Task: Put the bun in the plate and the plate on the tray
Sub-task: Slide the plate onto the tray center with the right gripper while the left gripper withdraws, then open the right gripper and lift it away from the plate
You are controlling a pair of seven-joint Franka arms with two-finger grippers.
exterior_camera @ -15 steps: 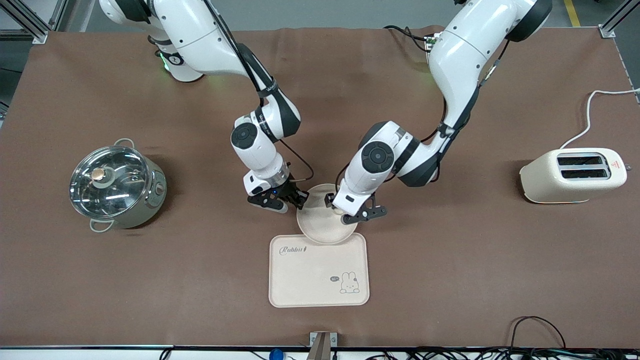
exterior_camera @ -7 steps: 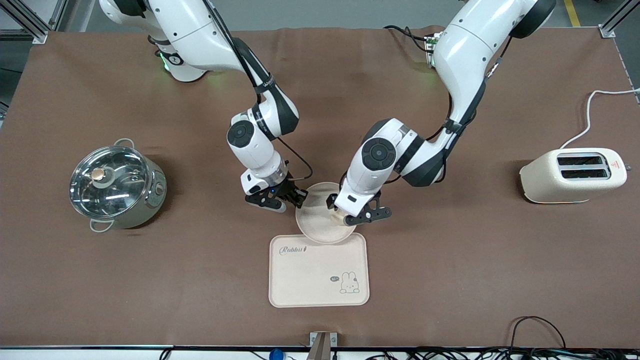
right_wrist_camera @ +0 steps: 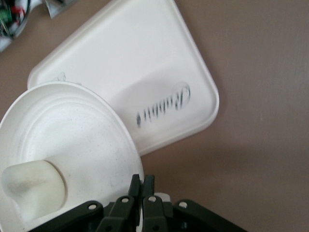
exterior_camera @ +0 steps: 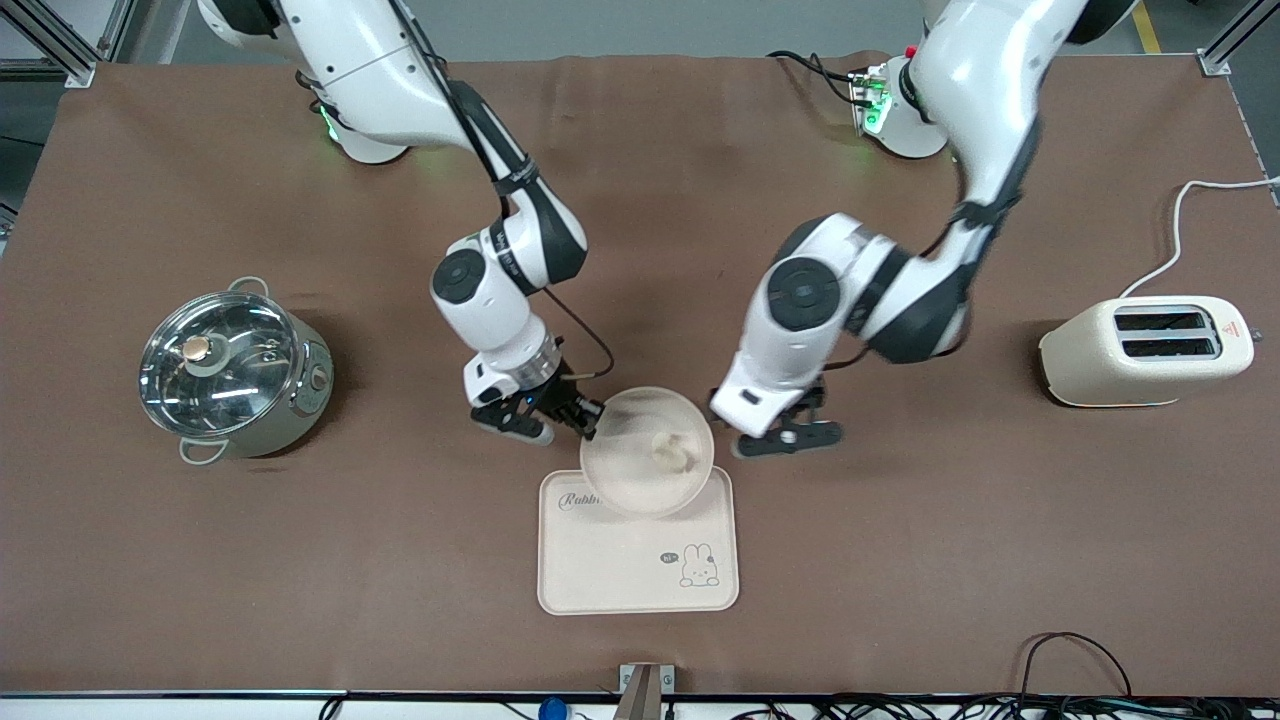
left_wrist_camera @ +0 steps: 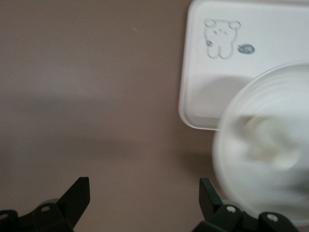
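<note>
The right gripper [exterior_camera: 590,418] was clamped on the rim of the plate [exterior_camera: 628,470], carrying it, with the bun [exterior_camera: 672,452] inside, over the tray [exterior_camera: 620,570]. The left gripper [exterior_camera: 790,438], jaws apart, waited beside. Next, lowering the plate flat seemed needed.

Crowded middle, open ends

We find the tightest spot at the table's middle: the right gripper [exterior_camera: 580,418], its fingers pinched onto the rim of the plate [exterior_camera: 630,480], carries that plate with the bun [exterior_camera: 672,452] over the tray [exterior_camera: 640,570] edge farther from the front camera, while the left gripper [exterior_camera: 790,438], fingers spread and holding nothing, hangs over bare cloth just beside the plate, toward the left arm's end. The tray's nearer half lies uncovered. We see wide bare table [exterior_camera: 900,560] between the tray and the toaster [exterior_camera: 1145,350], and likewise between the tray and the lidded pot [exterior_camera: 232,368].
</note>
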